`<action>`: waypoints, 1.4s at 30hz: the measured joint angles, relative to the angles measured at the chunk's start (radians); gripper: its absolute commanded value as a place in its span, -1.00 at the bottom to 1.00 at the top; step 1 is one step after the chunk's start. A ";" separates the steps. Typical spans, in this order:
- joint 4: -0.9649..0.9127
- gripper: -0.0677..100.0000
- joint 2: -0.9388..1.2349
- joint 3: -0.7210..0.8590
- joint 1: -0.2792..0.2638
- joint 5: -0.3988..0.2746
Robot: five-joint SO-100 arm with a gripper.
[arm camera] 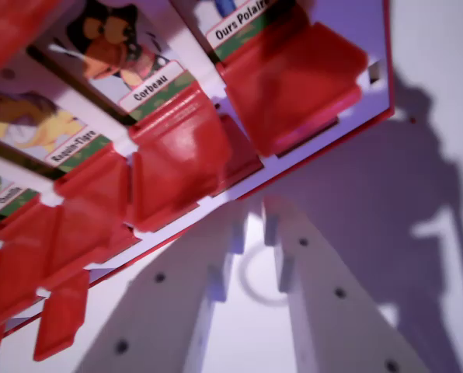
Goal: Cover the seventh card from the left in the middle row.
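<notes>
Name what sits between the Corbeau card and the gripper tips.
In the wrist view, a red flap lies below the Corbeau card, then the board's red edge, before the gripper.

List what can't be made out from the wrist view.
- Board: cut off at the top and left edges, so rows and card count can't be told.
- Ours Polaire card: picture cropped by the top edge.
- Leftmost card label: too blurred to read.
- Gripper: fingers apart, nothing between them; their bases run out of frame.
- Red flaps: card slots beneath hidden.
</notes>
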 measured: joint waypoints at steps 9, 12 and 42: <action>-0.040 -0.95 -0.049 -0.023 0.000 0.034; -0.063 -0.95 -0.058 -0.023 -0.002 0.044; -0.207 -0.95 -0.060 -0.023 -0.026 0.184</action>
